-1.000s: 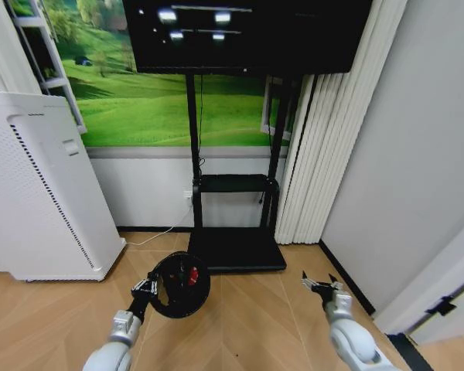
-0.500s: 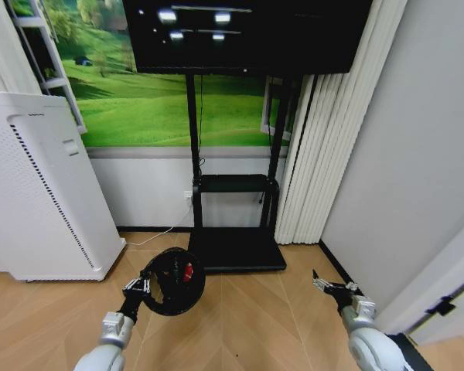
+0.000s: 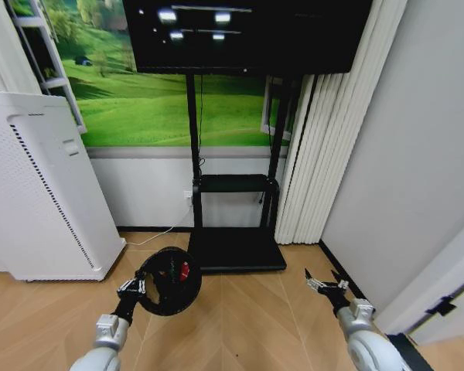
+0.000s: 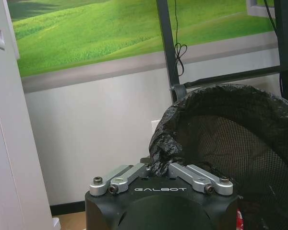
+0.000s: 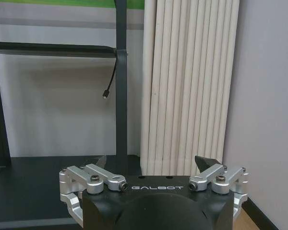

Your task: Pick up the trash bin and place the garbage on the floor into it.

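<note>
The small round black mesh trash bin [image 3: 168, 280] with its crinkled black plastic liner bag [image 4: 170, 143] is held off the light tan chevron parquet floor [image 3: 247, 325], tipped so its mouth faces the head camera. The left pincer [image 3: 131, 289] is clamped on the bagged rim, its silver linkages folded in against the gathered plastic. Something small and red [image 3: 183, 271] lies inside the bin; what it is cannot be made out. The right pincer [image 3: 325, 281] hangs low at the right near the white pleated curtain [image 3: 317, 154], fingers spread wide and holding nothing. Behind stands the black metal screen stand [image 3: 233, 232]
</note>
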`<state>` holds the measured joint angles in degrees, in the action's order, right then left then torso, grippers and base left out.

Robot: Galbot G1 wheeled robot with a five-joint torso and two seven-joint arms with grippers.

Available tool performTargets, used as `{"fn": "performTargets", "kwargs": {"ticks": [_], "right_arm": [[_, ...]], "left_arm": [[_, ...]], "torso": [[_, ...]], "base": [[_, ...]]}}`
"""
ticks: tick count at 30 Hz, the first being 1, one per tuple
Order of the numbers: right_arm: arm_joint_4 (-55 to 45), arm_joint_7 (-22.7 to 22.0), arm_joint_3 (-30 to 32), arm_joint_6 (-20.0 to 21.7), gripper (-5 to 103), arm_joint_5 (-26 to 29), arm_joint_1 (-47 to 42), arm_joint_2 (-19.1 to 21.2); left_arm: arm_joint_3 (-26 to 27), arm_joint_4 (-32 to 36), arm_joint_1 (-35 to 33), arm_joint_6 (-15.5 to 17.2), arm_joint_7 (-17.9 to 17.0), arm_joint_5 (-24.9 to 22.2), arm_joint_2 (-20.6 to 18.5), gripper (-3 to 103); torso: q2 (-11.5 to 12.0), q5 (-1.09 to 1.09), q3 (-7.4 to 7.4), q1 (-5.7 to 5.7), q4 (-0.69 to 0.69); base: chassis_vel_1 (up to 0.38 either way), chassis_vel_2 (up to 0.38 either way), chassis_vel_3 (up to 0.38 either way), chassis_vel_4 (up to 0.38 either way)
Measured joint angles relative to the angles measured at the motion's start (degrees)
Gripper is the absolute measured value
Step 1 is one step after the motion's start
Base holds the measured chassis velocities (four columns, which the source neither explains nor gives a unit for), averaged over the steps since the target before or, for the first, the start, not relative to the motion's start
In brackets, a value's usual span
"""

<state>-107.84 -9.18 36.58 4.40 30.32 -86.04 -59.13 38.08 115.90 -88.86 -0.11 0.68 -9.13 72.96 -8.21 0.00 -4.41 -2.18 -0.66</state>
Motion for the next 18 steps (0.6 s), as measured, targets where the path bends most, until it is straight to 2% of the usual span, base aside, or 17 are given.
{"fn": "performTargets", "kwargs": {"ticks": [18], "right_arm": [[0.06,-0.13,-0.07,0.0,100,-0.05,0.07,0.0]], "left_arm": [[-0.13,-0.29,0.77,0.0,-0.02,-0.17,0.82,3]], "torso": [[0.0,0.0,0.0,0.0,-0.01]], "base": [[0.003,0.004,-0.005,-0.006]]}}
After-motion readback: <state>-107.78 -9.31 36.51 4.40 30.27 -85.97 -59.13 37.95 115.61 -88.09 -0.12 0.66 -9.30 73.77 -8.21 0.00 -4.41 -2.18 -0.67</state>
